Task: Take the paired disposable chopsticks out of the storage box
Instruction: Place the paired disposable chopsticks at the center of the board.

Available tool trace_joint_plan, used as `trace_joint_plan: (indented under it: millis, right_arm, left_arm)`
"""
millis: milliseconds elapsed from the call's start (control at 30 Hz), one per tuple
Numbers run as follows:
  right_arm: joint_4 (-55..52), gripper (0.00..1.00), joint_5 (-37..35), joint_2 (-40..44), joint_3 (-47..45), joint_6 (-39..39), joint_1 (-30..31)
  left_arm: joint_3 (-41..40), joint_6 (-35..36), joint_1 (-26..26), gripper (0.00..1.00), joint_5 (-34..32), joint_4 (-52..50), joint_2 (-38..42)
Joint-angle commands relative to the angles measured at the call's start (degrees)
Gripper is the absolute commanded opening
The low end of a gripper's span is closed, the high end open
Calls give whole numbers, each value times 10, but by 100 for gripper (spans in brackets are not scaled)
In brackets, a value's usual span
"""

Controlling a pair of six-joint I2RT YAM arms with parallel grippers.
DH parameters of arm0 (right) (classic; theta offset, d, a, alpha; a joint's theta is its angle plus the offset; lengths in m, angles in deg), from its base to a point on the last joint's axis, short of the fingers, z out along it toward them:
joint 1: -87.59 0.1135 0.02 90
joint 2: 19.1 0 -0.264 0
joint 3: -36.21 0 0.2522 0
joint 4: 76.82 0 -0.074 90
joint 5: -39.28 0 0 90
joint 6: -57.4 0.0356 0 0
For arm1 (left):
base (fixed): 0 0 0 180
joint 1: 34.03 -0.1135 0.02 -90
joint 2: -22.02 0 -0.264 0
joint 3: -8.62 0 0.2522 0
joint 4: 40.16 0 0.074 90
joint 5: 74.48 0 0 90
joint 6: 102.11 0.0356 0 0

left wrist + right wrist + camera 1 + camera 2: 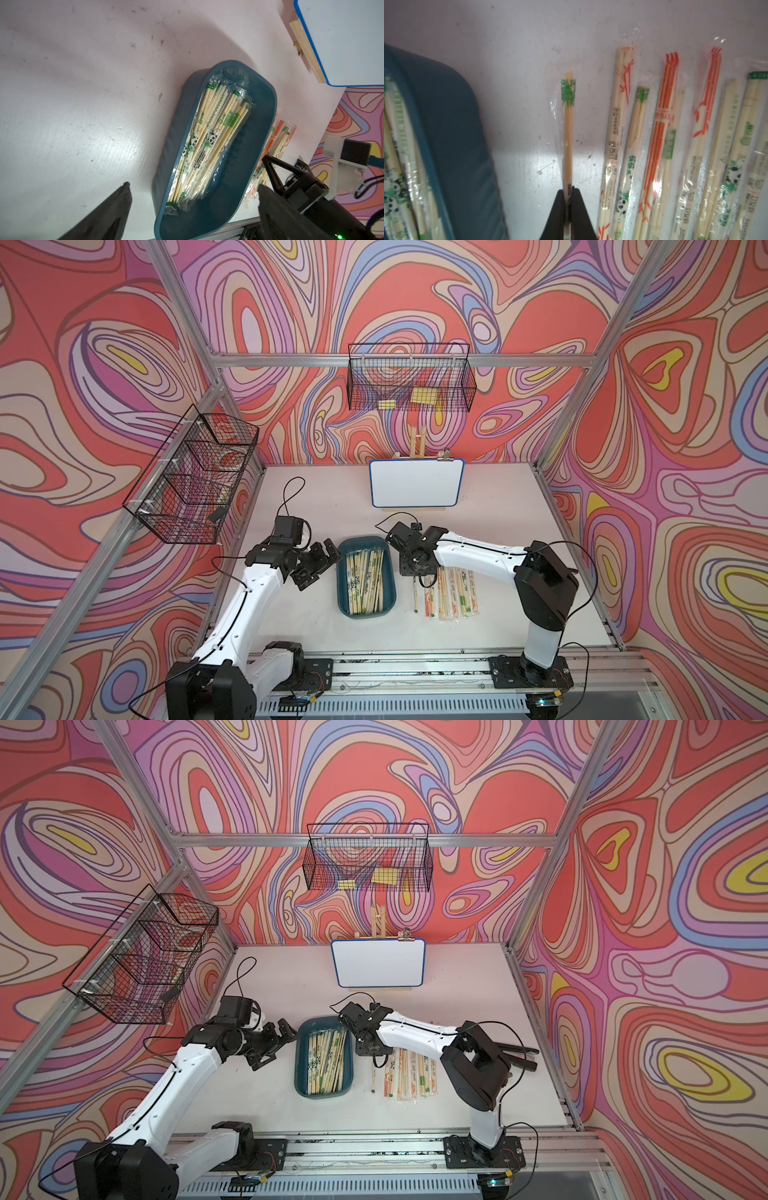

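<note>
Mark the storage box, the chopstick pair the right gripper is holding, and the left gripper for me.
storage box [245, 155], left wrist view, on its bare inside.
held chopstick pair [567, 135], right wrist view, at mid-length of the stick.
left gripper [193, 185], left wrist view, midway between its open fingertips.

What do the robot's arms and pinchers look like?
The left arm and right arm wear smooth white shells with chunky black joints. Thin black cables loop off them. The left gripper and right gripper are black, each with two flat fingers that taper to a point.
</note>
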Motion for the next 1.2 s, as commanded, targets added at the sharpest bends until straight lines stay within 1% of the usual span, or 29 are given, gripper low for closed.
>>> trace_joint_plan:
  millis: [0, 533, 667, 900, 1167]
  right_arm:
    - [-14, 3, -23, -14, -6, 4, 0]
    - [2, 5, -29, -34, -31, 15, -13]
    - [10, 8, -24, -39, -33, 12, -17]
    - [13, 20, -23, -38, -35, 12, -20]
    - [7, 25, -30, -4, -37, 12, -20]
  left_arm:
    - [-7, -3, 4, 100, -4, 14, -7]
    - [-3, -3, 8, 100, -5, 16, -13]
    - [-3, -6, 9, 100, -5, 16, -11]
    - [-2, -7, 11, 100, -7, 15, -10]
    - [-2, -7, 14, 100, -11, 15, -9]
